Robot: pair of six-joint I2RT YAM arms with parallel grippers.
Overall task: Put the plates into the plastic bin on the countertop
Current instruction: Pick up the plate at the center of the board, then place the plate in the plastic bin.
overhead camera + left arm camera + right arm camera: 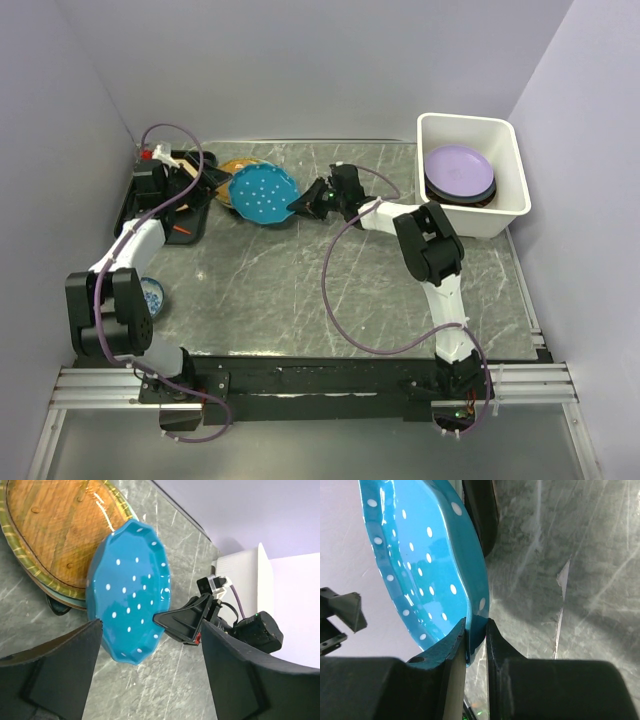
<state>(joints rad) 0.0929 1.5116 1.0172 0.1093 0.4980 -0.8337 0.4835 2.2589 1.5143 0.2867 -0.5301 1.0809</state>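
My right gripper (300,205) is shut on the rim of the teal plate with white dots (260,195) and holds it tilted above the countertop (300,290). The right wrist view shows the rim pinched between the fingers at my right gripper (476,630), with the teal plate (420,555) rising to the left. My left gripper (203,187) is open and empty beside that plate's left edge. In the left wrist view my left gripper (150,680) faces the teal plate (130,590), with an orange plate (55,530) behind it. The white plastic bin (505,160) holds a lavender plate (457,168) on darker plates.
A flat black tray (150,215) lies at the back left under the left gripper. A small blue-patterned dish (152,296) sits by the left arm's elbow. Grey walls close in the left, back and right sides.
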